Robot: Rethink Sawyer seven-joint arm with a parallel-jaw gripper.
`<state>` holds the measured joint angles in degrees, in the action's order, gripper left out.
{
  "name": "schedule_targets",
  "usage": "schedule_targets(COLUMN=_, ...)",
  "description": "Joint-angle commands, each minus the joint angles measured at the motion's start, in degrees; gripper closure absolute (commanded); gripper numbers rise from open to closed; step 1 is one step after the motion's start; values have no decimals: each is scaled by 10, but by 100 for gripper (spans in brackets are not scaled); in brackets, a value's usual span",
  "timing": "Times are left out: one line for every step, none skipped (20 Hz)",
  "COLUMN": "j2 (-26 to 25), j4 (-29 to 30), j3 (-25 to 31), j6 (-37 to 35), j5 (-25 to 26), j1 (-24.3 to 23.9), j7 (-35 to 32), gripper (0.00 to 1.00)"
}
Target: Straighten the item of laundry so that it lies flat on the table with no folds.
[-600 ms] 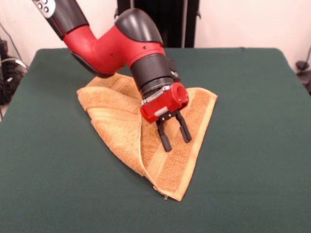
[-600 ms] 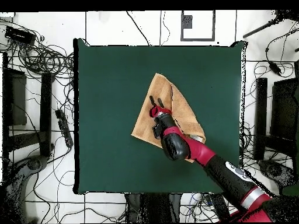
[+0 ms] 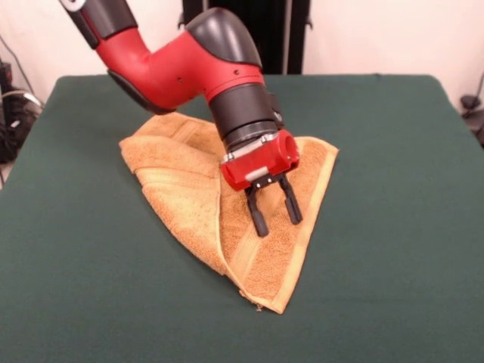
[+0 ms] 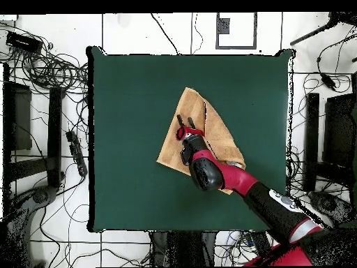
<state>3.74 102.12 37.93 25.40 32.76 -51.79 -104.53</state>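
The orange-tan towel (image 3: 175, 168) lies folded into a rough triangle in the middle of the green table (image 3: 393, 227), one point toward the near edge. Its left part is doubled over, and a paler band runs down the fold. My gripper (image 3: 278, 224) is open and empty, tilted down just over the towel's right panel, with the fingers (image 3: 259, 217) apart. In the overhead view the arm reaches in from the bottom right, and the gripper (image 4: 185, 120) is over the towel (image 4: 216, 129) on the table (image 4: 125, 139).
Green cloth stretches wide on all sides of the towel. Tangled cables (image 4: 49, 70) and dark equipment (image 4: 17, 115) lie on the floor beside the table. A black stand (image 3: 287, 34) rises behind the far edge.
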Motion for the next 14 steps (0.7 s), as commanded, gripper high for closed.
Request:
schedule_targets(j2=-35, j4=-49, j3=-51, j6=-58, j5=-41, j1=54, j7=-90, gripper=0)
schedule_targets(j2=-35, j4=-48, j3=-50, j6=-56, j5=-44, j1=55, j7=-93, gripper=0)
schedule_targets(j2=-34, j4=-49, j3=-49, j6=-57, j5=-44, j1=55, j7=-94, gripper=0)
schedule_targets(j2=-34, j4=-47, j3=-48, j6=-56, j5=-46, j1=55, j7=-96, gripper=0)
schedule_targets(j2=-35, j4=-45, j3=-45, j6=-56, j5=-47, j1=51, j7=-99, gripper=0)
schedule_targets(j2=-35, j4=-40, j3=-43, j6=-58, j5=-48, j1=47, j7=-102, gripper=0)
schedule_targets(j2=-28, j4=-33, j3=-42, j6=-61, j5=-55, j1=47, j7=-104, gripper=0)
schedule_targets(j2=-19, j4=-25, j3=-41, j6=-66, j5=-59, j1=46, j7=-105, gripper=0)
schedule_targets(j2=-12, j4=-15, j3=-37, j6=-70, j5=-65, j1=42, j7=-109, gripper=0)
schedule_targets(j2=-8, j4=-5, j3=-30, j6=-74, j5=-73, j1=36, j7=-115, gripper=0)
schedule_targets(j2=-1, j4=5, j3=-23, j6=-81, j5=-80, j1=30, j7=-120, gripper=0)
schedule_targets(j2=1, j4=17, j3=-11, j6=-85, j5=-84, j1=20, j7=-126, gripper=0)
schedule_targets(j2=7, j4=29, j3=-3, j6=-87, j5=-92, j1=14, j7=-131, gripper=0)
schedule_targets(j2=17, j4=40, j3=-1, j6=-87, j5=-100, j1=14, j7=-133, gripper=0)
